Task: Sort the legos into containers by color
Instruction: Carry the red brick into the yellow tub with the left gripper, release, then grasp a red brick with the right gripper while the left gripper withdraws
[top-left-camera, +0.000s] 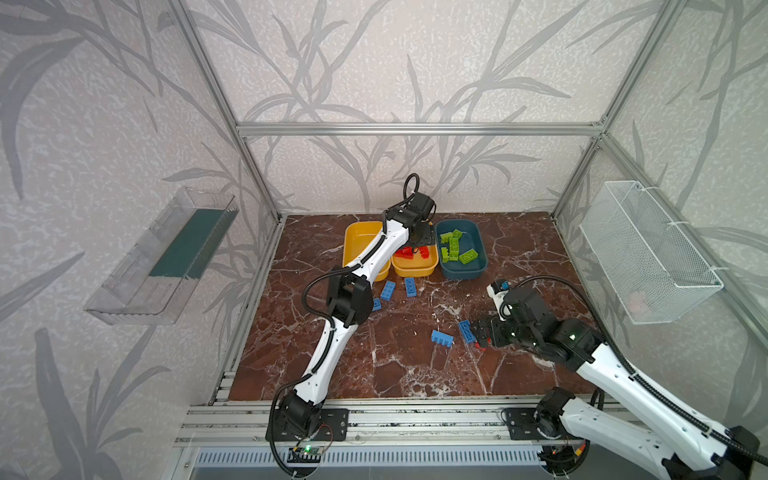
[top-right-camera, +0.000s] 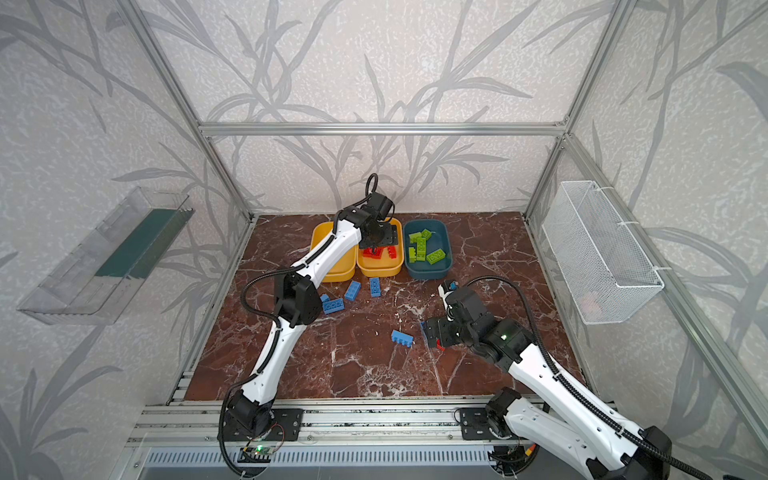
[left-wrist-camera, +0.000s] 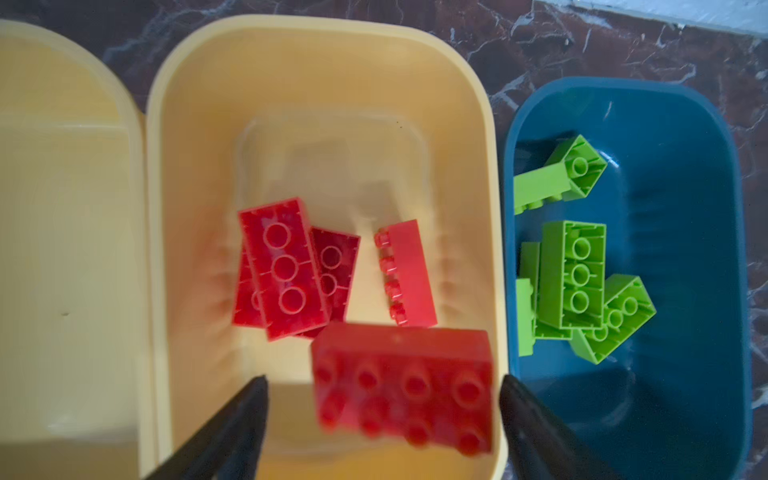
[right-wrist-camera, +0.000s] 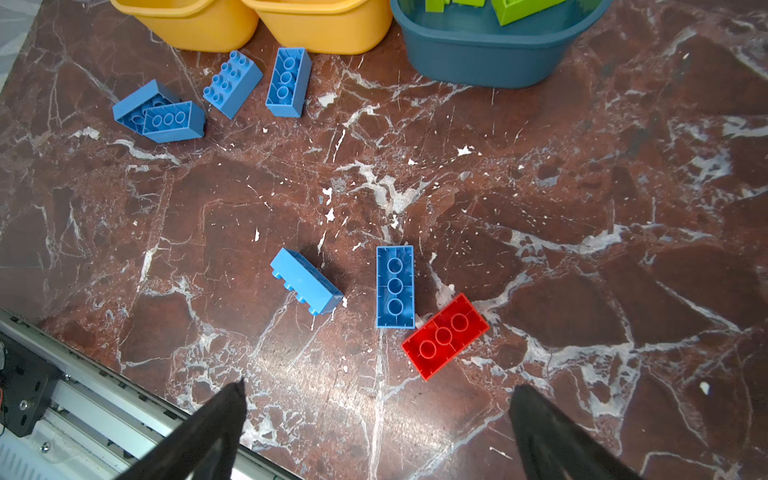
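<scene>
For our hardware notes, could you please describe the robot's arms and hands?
Both the left arm and right arm have white shells with black joints and black corrugated cables running alongside. The left hand and right hand are black, tapering to narrow tips.

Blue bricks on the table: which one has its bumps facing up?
The blue brick in front of the gap between the left yellow tub and the middle yellow tub. Its studs point up; the others show hollow undersides or lie sideways.

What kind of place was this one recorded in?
Probably a purpose-built robot test cell, not a home: aluminium frame holding wallpapered panels, two arms bolted to a front rail, marble-look tabletop.
</scene>
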